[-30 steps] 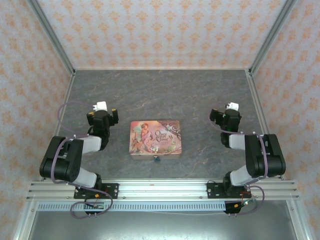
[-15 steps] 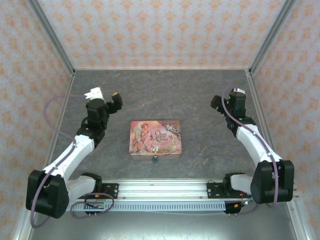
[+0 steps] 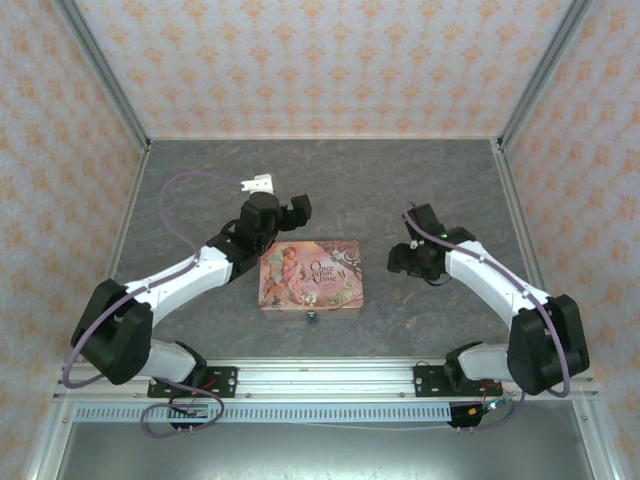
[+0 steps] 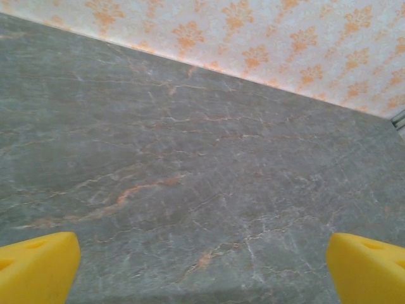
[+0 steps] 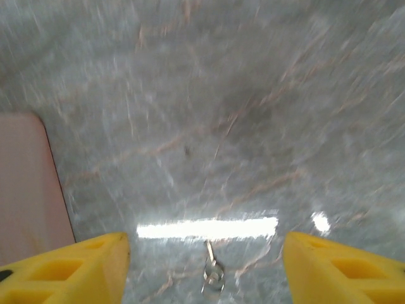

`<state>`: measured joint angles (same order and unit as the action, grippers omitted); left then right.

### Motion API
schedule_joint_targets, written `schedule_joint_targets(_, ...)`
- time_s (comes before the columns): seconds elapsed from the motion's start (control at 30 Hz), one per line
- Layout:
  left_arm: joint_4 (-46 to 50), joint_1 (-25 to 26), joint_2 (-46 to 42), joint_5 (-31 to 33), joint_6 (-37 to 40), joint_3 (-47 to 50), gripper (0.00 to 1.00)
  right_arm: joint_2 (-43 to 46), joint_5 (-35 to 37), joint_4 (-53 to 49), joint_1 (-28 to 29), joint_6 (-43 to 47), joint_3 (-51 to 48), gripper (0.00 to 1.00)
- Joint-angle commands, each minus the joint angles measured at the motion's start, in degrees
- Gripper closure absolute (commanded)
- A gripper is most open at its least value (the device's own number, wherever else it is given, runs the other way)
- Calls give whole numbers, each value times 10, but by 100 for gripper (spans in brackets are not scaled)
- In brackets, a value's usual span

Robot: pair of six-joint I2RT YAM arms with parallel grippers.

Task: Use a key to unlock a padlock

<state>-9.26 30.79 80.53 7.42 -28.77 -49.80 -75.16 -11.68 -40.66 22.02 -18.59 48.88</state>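
**Left pincer** (image 3: 297, 209): jaws spread wide. The yellow fingertips (image 4: 35, 266) sit at the two lower corners of the left wrist view. Nothing is held or touched, and bare stone lies between them. From above it hangs just beyond the far left corner of the pink tin (image 3: 312, 277).

**Right pincer** (image 3: 406, 259): jaws partly open and holding nothing. It is to the right of the tin, near it but not touching. Its wrist view is blurred.

**Key** (image 5: 212, 273): small, metal, with a thin shank and a ring-shaped end. It lies flat on the worktop between the right pincer's yellow fingers (image 5: 69, 266), apart from both. A strip of the tin's pink side shows at the left of that view.

**Padlock** (image 3: 314, 317): tiny and dark blue-green. It is at the middle of the tin's near side, against its front edge. Both pincers are well apart from it.

**Pink tin**: rectangular, with an illustrated lid that is shut. It lies flat at the middle of the worktop.

**Worktop** (image 3: 330, 180): grey stone-patterned surface with faint rust-coloured veins. A bright glare streak shows in the right wrist view.

**Enclosure**: three walls (image 3: 320, 60) papered pale with an orange repeat motif, and metal posts at the far corners. An aluminium rail (image 3: 320, 380) along the near edge carries both arm bases.
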Motion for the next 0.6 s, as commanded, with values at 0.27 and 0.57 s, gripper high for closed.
schedule_joint_targets(0.27, 4, 10, 24, 5, -29, -32, 0, -29, -45, -22, 25, -33, -66, 51)
schedule_joint_targets(0.57, 23, 11, 28, 4, -29, -45, 0, -58, -69, 30, 26, -37, -84, 60)
